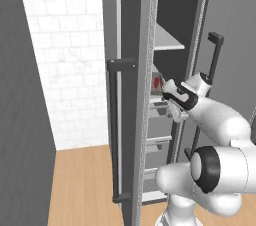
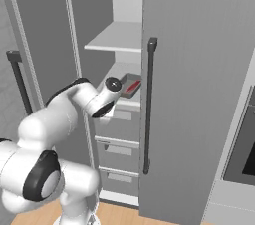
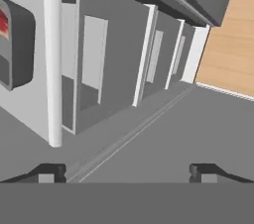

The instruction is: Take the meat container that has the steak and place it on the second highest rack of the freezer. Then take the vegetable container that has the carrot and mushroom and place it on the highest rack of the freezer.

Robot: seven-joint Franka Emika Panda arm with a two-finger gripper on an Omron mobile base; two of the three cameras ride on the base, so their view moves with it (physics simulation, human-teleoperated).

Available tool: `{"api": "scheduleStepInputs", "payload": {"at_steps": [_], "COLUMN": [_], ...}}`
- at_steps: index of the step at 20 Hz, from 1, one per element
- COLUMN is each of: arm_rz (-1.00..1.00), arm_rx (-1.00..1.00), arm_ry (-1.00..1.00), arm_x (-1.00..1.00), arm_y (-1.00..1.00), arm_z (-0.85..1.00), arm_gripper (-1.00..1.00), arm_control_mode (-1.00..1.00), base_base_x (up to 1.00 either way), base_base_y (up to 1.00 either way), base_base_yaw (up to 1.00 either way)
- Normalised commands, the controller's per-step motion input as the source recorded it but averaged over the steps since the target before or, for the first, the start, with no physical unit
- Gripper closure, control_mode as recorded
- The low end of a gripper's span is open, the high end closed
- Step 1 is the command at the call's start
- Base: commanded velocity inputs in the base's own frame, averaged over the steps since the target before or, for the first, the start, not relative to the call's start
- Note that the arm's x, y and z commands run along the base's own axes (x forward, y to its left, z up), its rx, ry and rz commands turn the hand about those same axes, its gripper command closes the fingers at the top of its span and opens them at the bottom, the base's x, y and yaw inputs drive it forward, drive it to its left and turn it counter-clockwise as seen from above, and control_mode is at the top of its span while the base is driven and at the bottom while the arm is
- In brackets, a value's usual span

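Here, view by view.

Left base view, writing: no brand, label or lettering can be read on any surface.
Left base view, freezer: the freezer (image 1: pixel 165 70) stands open; its door (image 1: pixel 127 95), with a long dark bar handle (image 1: pixel 114 130), is seen edge-on and hides most of the interior.
Left base view, meat container: a sliver of the meat container (image 1: pixel 158 83) with a red patch shows past the door edge, at about 10 o'clock from the pincer (image 1: pixel 170 96).
Left base view, pincer: seen from behind; its spread is hard to judge here.
Left base view, room: white brick wall at 12 o'clock to 9 o'clock, pale wooden floor (image 1: pixel 85 185) below, dark grey panel along the left edge.

Right base view, meat container: it sits on the second highest rack (image 2: pixel 127 100), with the steak (image 2: pixel 132 87) inside, under the highest rack (image 2: pixel 117 37); the right door hides its right end.
Right base view, drawers: grey drawers (image 2: pixel 119 124) stacked below the rack.
Right base view, pincer: hidden behind the wrist, just beside the container at its 8 o'clock.
Right base view, room: a dark oven front is cut off at 3 o'clock.

Hand view, pincer: the two fingertips (image 3: pixel 49 172) stand wide apart with nothing between them.
Hand view, meat container: cut off at 9 o'clock, red inside, apart from the tips.
Hand view, surroundings: drawer fronts run across the tilted picture; wooden floor at 2 o'clock.
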Motion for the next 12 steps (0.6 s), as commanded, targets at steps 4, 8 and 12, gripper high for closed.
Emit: {"api": "scheduleStepInputs", "payload": {"at_steps": [4,8,12], "arm_rz": [0.11,0.27,0.41], "arm_rx": [-0.04,-0.18,-0.25], "arm_ry": [0.09,0.07,0.00], "arm_x": [-1.00,-1.00,-1.00], "arm_y": [-0.13,-0.15,-0.06], "arm_z": [0.47,0.16,0.03], "arm_gripper": [-1.00,-1.00,-1.00], "arm_control_mode": [-1.00,-1.00,-1.00], "base_base_x": [0.00,0.00,0.00], "base_base_y": [0.00,0.00,0.00], "base_base_yaw": [0.00,0.00,0.00]}}
